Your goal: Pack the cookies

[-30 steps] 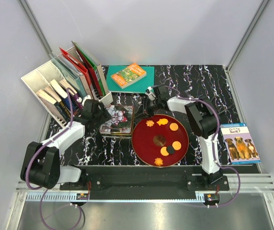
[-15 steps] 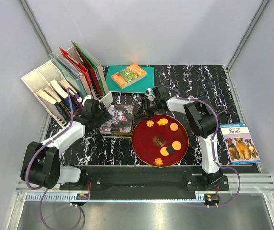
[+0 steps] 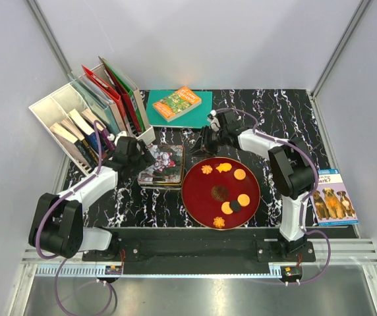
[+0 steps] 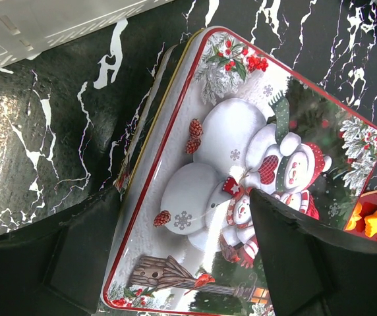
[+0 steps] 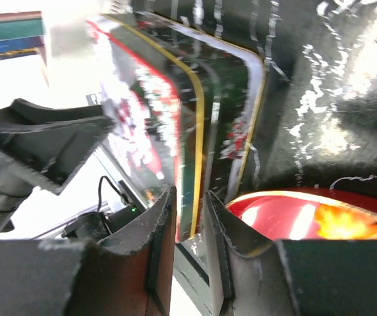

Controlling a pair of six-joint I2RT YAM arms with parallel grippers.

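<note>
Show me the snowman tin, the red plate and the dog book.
snowman tin (image 4: 231, 155), left wrist view, middle of the lid.
red plate (image 3: 198, 195), top external view, bare left part.
dog book (image 3: 337, 199), top external view, middle of cover.

Cookies (image 3: 239, 174) on red plate (image 3: 198, 192) beside tin (image 3: 163, 164)

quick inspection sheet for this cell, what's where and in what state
surface: black marbled table, no spills seen
job's things: cookies all on red plate; tin beside plate, lid on top
clutter: file rack, books, dog book
end effectors: left end effector open, straddling tin; right end effector part shut, raised beside tin
cables: purple cables looped along both arms, no snag seen
surroundings: grey walls, nothing else seen
</note>
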